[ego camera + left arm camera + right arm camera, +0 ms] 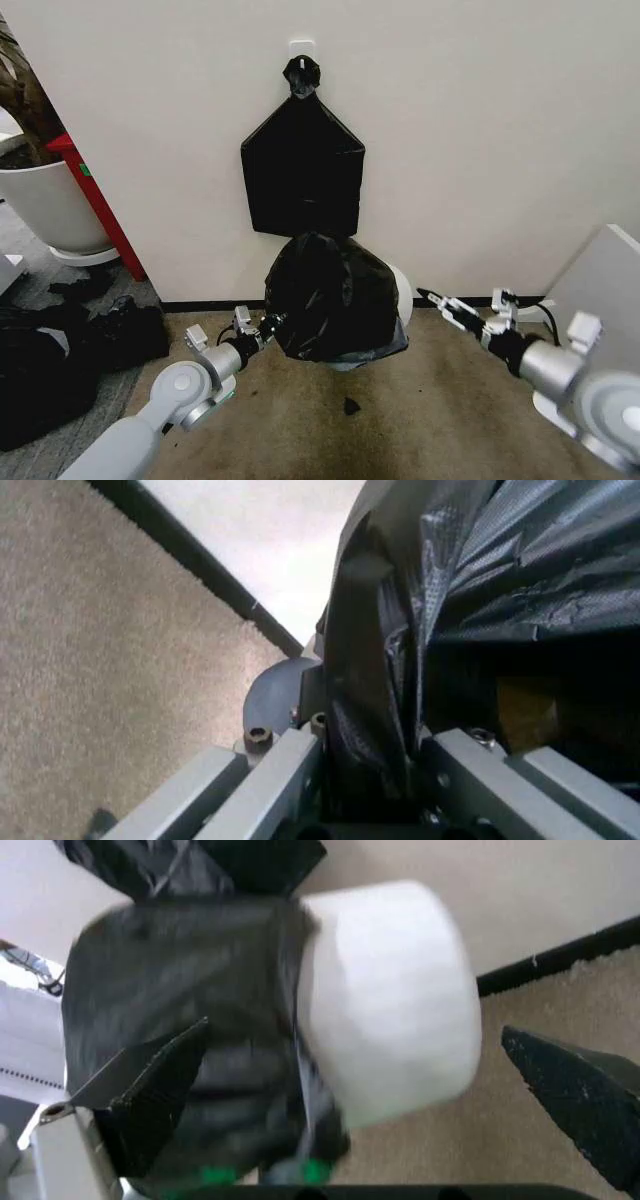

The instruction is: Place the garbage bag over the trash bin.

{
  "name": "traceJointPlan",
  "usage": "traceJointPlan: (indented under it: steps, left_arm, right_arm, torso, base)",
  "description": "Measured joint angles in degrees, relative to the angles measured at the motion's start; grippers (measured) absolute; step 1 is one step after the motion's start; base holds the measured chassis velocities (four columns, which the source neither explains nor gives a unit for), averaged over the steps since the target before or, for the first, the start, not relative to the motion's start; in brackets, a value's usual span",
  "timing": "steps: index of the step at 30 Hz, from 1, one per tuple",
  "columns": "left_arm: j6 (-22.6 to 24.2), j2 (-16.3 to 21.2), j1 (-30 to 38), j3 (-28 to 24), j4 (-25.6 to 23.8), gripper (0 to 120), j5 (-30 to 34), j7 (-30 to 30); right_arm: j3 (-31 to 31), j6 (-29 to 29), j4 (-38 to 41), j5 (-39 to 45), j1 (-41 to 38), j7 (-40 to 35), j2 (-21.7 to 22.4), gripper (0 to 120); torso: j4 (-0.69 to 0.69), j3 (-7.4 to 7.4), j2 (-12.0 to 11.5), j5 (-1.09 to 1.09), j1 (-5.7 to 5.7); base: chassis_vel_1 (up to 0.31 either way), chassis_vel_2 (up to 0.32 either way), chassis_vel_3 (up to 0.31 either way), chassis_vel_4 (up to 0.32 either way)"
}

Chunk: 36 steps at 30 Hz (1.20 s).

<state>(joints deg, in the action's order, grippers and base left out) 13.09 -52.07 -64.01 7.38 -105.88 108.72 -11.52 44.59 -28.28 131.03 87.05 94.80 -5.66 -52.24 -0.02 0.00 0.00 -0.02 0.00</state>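
Note:
The garbage bag (335, 295) is a crinkly black bag draped over the trash bin (403, 295), a white bucket standing on the carpet by the wall; only a sliver of the bin's right side shows. My left gripper (270, 325) is at the bag's lower left edge and is shut on the plastic. In the left wrist view the bag (480, 592) is pinched between the left gripper's (370, 780) fingers. My right gripper (440, 300) hangs open just right of the bin, apart from it. In the right wrist view the right gripper (365, 1091) spreads wide before the bin (390, 997) and the bag (190, 990).
A flat black bundle of bags (303, 175) hangs on the wall above the bin. A large white plant pot (45, 200) and a red post (95, 200) stand at the left, with dark bags (60, 350) on the floor. A white panel (600, 280) is at the right.

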Motion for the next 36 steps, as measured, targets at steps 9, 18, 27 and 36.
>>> traceJointPlan:
  steps: [9, 18, 27, 36]
  left_arm:
    - [0.0, -0.6, 0.5, 0.0, -0.9, 0, 2.3, -4.3]
    - [-0.5, -1.0, 0.8, -0.5, -2.4, 0, 2.6, -6.3]
    - [-1.8, -2.0, 2.9, -0.3, -1.5, 0, 3.7, -10.8]
    - [-2.6, -3.2, 2.6, -0.2, -1.1, 0, 4.5, -14.0]
  right_arm:
    - [-6.4, 0.1, -3.7, -10.8, 2.4, 2.6, -6.2, 100]
    - [-11.9, 0.7, -7.8, -16.2, -0.2, 1.3, -8.8, 100]
    - [-7.8, 3.3, -3.1, -18.2, 9.8, 7.1, -8.8, 100]
    - [-11.7, 6.3, 5.5, -14.4, 9.5, 5.7, -11.2, 100]
  torso:
    - [0.02, 0.0, 0.0, 0.02, 0.0]
    - [0.02, 0.0, 0.0, 0.02, 0.0]
    - [0.0, 0.0, 0.0, 0.01, 0.0]
    - [0.02, 0.0, 0.0, 0.01, 0.0]
  base:
    - [0.0, 0.0, 0.0, 0.0]
    - [0.0, 0.0, 0.0, 0.0]
    - [0.0, 0.0, 0.0, 0.0]
    - [0.0, 0.0, 0.0, 0.0]
